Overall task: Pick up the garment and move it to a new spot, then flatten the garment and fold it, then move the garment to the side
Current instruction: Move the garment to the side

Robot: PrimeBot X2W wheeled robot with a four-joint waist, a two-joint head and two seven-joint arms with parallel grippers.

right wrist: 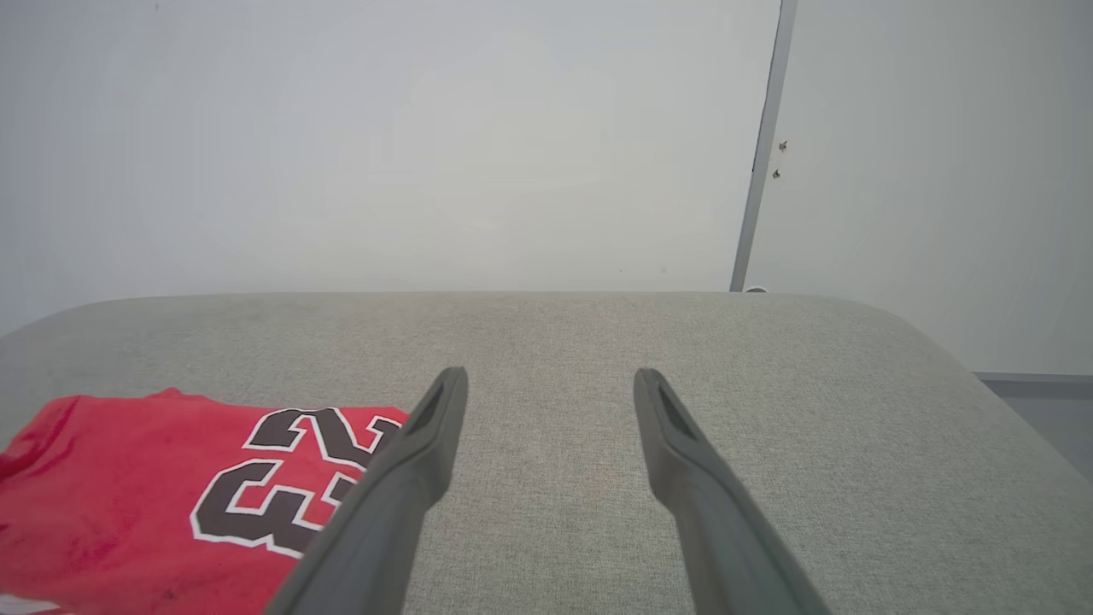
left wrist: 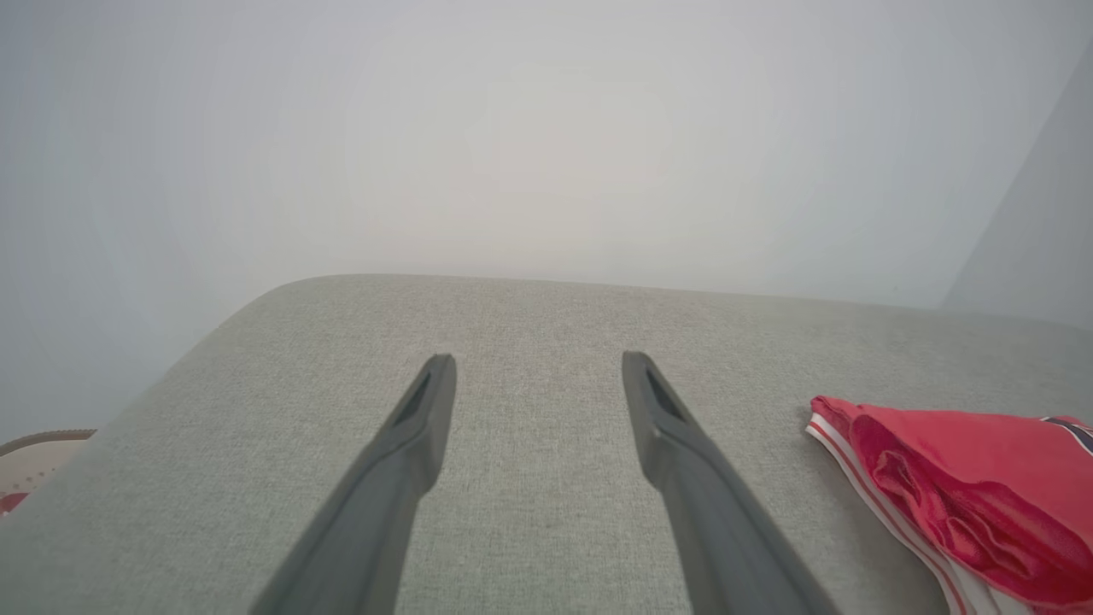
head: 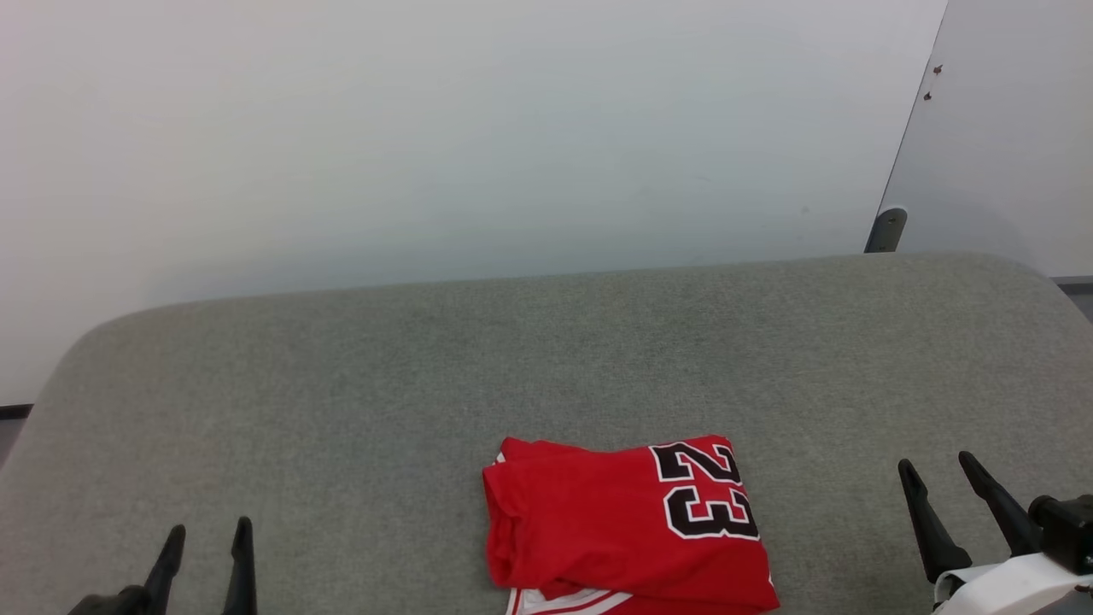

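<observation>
The red garment (head: pixel 598 530), numbered 23, lies folded at the near edge of the grey fabric worktop (head: pixel 341 384). It sits between my left hand (head: pixel 210 525) and right hand (head: pixel 936 461), both spread and empty. It looks light and limp; I'd pinch through all layers at its edge.

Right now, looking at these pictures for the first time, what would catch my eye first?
The bright red shirt with a black 23 stands out, lying folded at the near middle of the grey fabric surface. The left gripper and right gripper sit open on either side of it, both clear of the cloth.
</observation>
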